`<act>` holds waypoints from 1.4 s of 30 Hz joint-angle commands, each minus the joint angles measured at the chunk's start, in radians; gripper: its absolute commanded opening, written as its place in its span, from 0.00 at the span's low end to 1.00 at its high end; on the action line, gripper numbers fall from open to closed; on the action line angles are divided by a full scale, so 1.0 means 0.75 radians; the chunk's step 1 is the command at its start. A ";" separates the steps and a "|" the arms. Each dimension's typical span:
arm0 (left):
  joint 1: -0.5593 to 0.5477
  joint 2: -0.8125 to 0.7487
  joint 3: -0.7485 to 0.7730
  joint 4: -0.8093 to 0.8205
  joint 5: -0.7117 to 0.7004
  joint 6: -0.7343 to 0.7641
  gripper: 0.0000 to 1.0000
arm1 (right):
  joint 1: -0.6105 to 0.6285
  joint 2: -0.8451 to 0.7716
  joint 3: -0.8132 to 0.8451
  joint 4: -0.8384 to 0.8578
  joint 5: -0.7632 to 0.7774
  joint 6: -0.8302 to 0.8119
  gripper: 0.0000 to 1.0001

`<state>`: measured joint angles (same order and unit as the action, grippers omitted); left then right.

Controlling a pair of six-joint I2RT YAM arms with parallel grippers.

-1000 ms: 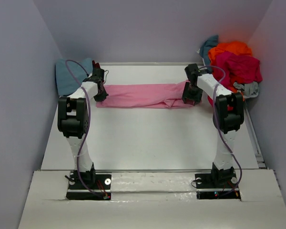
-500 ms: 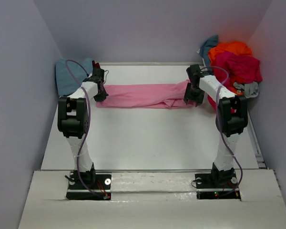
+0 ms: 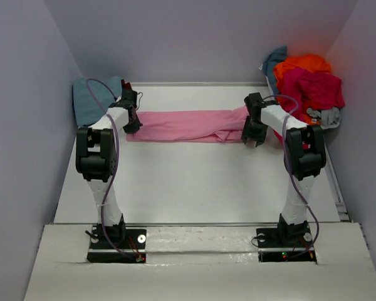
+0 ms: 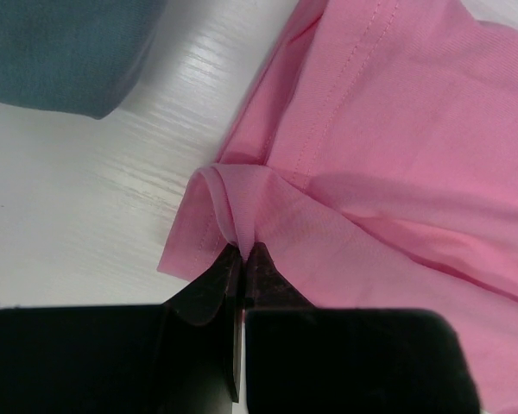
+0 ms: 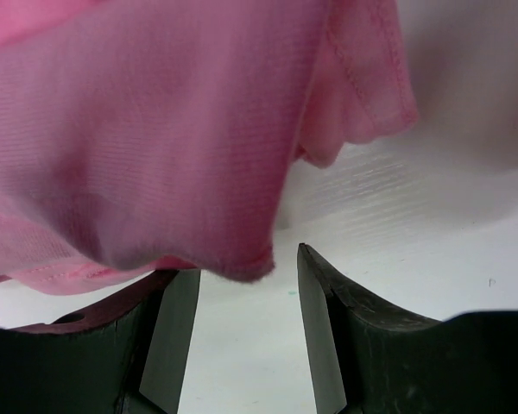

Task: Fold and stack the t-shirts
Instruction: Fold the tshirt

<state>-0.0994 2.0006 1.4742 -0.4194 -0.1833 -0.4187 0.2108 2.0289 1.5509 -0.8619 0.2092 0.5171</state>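
Observation:
A light pink t-shirt (image 3: 188, 125) lies as a long band across the far half of the table. My left gripper (image 3: 133, 125) is shut on a pinched fold at its left edge, and the left wrist view shows the pink cloth (image 4: 388, 147) squeezed between the closed tips (image 4: 242, 252). My right gripper (image 3: 253, 134) is open at the shirt's right end. In the right wrist view a pink hem (image 5: 233, 267) droops over the left finger, with bare table showing in the gap between the two fingers (image 5: 244, 259).
A folded dusty teal-blue shirt (image 3: 94, 97) rests at the back left, close to the left gripper (image 4: 60, 52). Piled in the back right corner are orange (image 3: 304, 64), crimson (image 3: 316, 88), teal (image 3: 274, 59) and grey (image 3: 329, 116) shirts. Walls enclose the table on three sides.
The right gripper has shifted a little toward the near side at the shirt's right end, and its jaws have narrowed slightly. The left gripper and its hold are unchanged.

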 commanded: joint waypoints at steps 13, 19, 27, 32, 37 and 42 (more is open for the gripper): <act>-0.005 0.006 0.020 -0.003 -0.013 0.016 0.06 | 0.009 -0.093 0.149 -0.043 0.020 0.020 0.55; -0.005 0.008 0.027 -0.007 -0.013 0.018 0.06 | 0.009 -0.059 0.139 -0.029 0.014 0.022 0.55; -0.005 0.016 0.024 -0.005 -0.007 0.018 0.06 | 0.009 -0.050 0.190 -0.043 0.030 0.012 0.55; -0.005 0.018 0.024 -0.009 -0.007 0.018 0.06 | 0.009 -0.032 0.209 -0.043 0.028 0.010 0.55; -0.005 0.018 0.020 -0.009 -0.009 0.020 0.06 | 0.009 -0.007 0.223 -0.051 0.022 0.006 0.55; -0.005 0.020 0.029 -0.011 -0.011 0.020 0.06 | 0.009 -0.009 0.168 -0.025 0.016 0.008 0.55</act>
<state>-0.0994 2.0224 1.4742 -0.4194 -0.1837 -0.4152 0.2108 2.0171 1.6737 -0.8894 0.2104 0.5205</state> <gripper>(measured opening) 0.095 0.547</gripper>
